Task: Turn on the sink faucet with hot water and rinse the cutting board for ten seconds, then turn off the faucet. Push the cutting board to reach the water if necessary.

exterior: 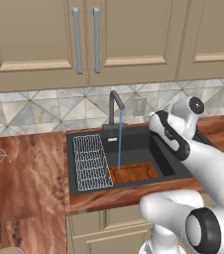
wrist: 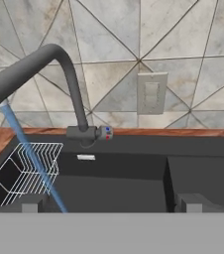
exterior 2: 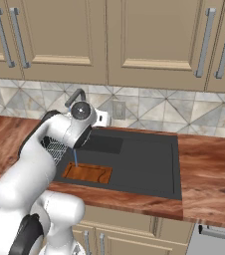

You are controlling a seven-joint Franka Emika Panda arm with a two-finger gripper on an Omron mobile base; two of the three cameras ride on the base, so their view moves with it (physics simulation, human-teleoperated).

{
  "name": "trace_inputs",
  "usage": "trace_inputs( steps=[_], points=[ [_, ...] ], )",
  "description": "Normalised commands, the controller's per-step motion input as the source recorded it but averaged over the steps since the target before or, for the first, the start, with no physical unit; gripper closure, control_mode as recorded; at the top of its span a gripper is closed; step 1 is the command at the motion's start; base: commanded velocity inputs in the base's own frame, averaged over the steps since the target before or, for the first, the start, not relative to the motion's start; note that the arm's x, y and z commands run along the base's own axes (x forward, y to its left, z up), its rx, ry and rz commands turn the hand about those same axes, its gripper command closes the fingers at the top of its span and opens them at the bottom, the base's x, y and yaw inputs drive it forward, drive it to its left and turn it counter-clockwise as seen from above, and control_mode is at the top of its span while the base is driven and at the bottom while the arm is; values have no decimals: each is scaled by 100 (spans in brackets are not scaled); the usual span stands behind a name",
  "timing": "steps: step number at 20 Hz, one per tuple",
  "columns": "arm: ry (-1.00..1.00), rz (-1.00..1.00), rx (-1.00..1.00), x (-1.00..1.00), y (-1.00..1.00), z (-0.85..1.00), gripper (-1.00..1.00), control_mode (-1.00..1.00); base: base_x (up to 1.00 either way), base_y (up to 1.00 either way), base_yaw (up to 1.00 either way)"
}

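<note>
A white wire rack [exterior: 91,161] lies in the left part of the sink [exterior: 161,163], just beside the cutting board [exterior: 134,173], which lies flat on the basin floor at the front. The water [exterior: 119,144] drops in a thin blue stream from the sink faucet [exterior: 115,106] onto the board's left end. A wall outlet [wrist: 151,94] sits on the tiled backsplash right of the faucet, and wood-grain countertop [exterior: 29,173] surrounds the basin. The arm reaches over the sink's right side, elbow bent, wrist turned toward the faucet. The hand [wrist: 111,202] hangs apart from the faucet's base lever [wrist: 103,132], fingertips [wrist: 30,203] spread wide, holding nothing. The board lies lower, toward the front.
</note>
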Motion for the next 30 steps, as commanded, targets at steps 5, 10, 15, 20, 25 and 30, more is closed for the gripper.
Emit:
trace_inputs(
  steps=[5, 10, 15, 20, 25, 30],
  points=[
    [0, 0, 0, -20, 7, 0, -100, -100, 0, 0, 0],
    [0, 0, 0, -5, 0, 0, -100, -100, 0, 0, 0],
    [0, 0, 0, 0, 0, 0, -100, -100, 0, 0, 0],
    [0, 0, 0, 0, 0, 0, -100, -100, 0, 0, 0],
    [0, 0, 0, 0, 0, 0, -100, -100, 0, 0, 0],
    [0, 0, 0, 0, 0, 0, -100, -100, 0, 0, 0]
  ],
)
